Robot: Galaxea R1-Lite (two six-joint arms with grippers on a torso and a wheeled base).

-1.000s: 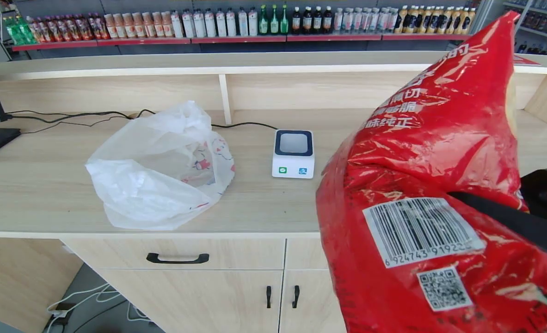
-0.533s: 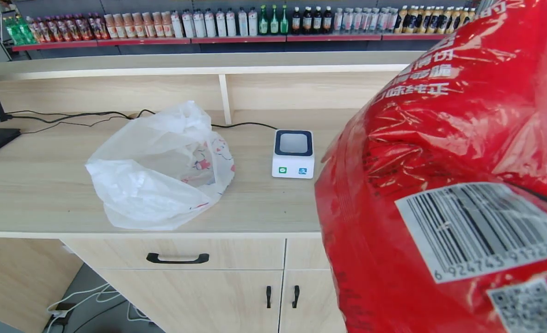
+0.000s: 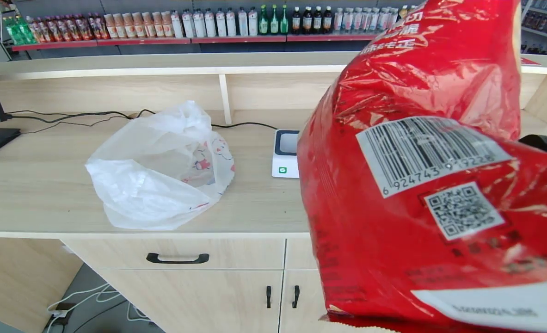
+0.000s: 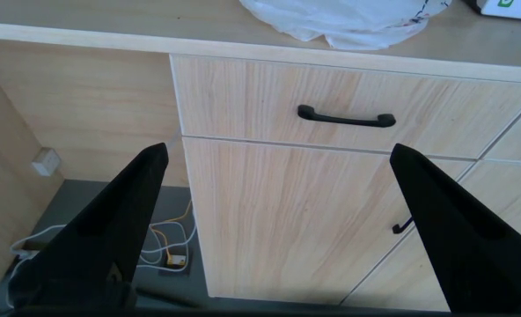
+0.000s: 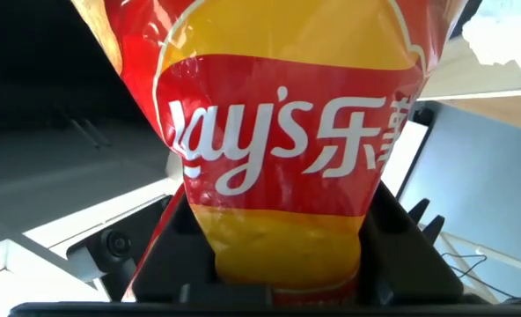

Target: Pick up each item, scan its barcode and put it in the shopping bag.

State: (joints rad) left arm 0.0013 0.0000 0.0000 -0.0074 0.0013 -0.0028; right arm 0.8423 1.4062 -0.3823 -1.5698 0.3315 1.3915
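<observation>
Head view: chips (image 3: 393, 259) hang right of the scanner (image 3: 286, 155), hiding part of it, barcode (image 3: 433, 150) facing me. My right gripper (image 5: 287, 242) pinches them; the left gripper (image 4: 278, 229) has fingers spread. I judge scanning is in hand: next the barcode must turn down toward the scanner window.

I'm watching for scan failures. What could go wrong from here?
The barcode on the chip bag faces the head camera, not the scanner, so the scan may miss unless the bag is turned. The shopping bag lies slumped, so the chips may snag going in.
</observation>
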